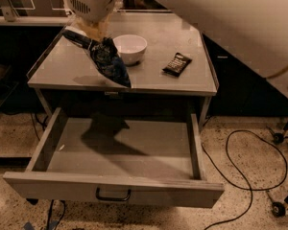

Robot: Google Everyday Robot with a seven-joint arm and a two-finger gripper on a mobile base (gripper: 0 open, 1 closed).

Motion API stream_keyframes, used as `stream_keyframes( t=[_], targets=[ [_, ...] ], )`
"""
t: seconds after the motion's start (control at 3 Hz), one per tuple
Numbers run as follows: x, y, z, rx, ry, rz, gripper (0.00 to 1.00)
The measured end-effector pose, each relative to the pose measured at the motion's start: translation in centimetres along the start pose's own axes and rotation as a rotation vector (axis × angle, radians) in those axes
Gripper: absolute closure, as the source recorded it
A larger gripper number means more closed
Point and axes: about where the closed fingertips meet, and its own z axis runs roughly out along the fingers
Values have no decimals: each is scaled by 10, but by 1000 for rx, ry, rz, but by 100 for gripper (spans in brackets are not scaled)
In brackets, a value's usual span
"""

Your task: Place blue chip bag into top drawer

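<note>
While the gripper (93,31) hung over the far left part of the table (175,37), its two fingers were pinched shut on the upper end of the blue chip bag (108,63). The bag dangled from them at a slant, its lower corner reaching toward the table's near edge. A shadow on the tabletop beneath suggested the bag was lifted clear, though whether that lowest corner brushed the surface could not be told. Just right of the bag sat the white bowl (130,48). Further right lay the bar packet (176,64), well apart from the bag. The top drawer (134,147) stood pulled out on the near side below the table, its handle (113,194) at the middle of the front panel.

The bag appeared light and soft, a crinkly foil skin around air and brittle chips. A hard squeeze on its belly would likely have crushed the contents or let the slick foil slide out. The flat sealed end, where the fingers already held it, seemed the surest place to grip. Hanging from one end, it would probably swing when carried. A slow move to the near side, with a low release over the drawer floor, looked wise.
</note>
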Motion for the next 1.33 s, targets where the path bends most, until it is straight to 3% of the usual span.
stream_keyframes(
  t=[0.33,1.0,1.33],
  targets=[
    [19,19,-12,14,36,46,100],
    [24,18,-14,17,41,61,100],
    [57,32,-12,-14,102,101,100]
  ],
)
